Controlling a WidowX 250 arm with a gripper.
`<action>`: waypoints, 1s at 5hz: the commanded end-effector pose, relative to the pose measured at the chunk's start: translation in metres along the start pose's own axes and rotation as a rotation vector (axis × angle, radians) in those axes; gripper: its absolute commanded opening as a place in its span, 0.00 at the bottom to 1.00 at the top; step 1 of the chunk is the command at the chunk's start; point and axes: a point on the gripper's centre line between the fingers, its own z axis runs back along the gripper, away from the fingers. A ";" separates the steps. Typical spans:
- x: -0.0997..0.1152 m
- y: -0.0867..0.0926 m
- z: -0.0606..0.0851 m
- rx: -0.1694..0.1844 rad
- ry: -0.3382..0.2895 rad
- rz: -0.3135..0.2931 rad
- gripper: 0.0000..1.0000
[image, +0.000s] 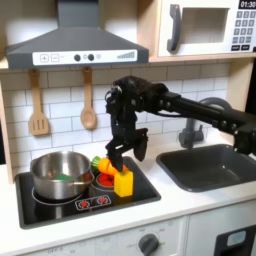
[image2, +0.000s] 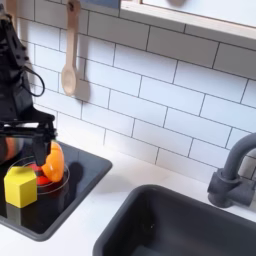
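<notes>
The gripper (image: 121, 158), its jaws apart, hangs just above the yellow block (image: 123, 182) and the orange carrot (image2: 52, 161) on the stovetop (image: 140, 192).

You have one pincer (image: 117, 157) on the single arm. On the stove (image: 140, 188) sit one steel pot (image: 56, 176), one yellow block (image: 124, 182) and one orange carrot (image2: 52, 160). Two wooden utensils hang on the wall: one slotted spatula (image: 38, 108) and one spoon (image: 87, 103). You also have one sink (image: 210, 165), one faucet (image2: 232, 170) and one microwave (image: 208, 27).
</notes>
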 end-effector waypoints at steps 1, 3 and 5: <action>0.001 -0.005 -0.013 0.059 0.008 -0.001 1.00; 0.001 -0.002 -0.009 0.104 0.002 0.013 1.00; 0.002 0.002 -0.009 0.110 0.021 0.039 1.00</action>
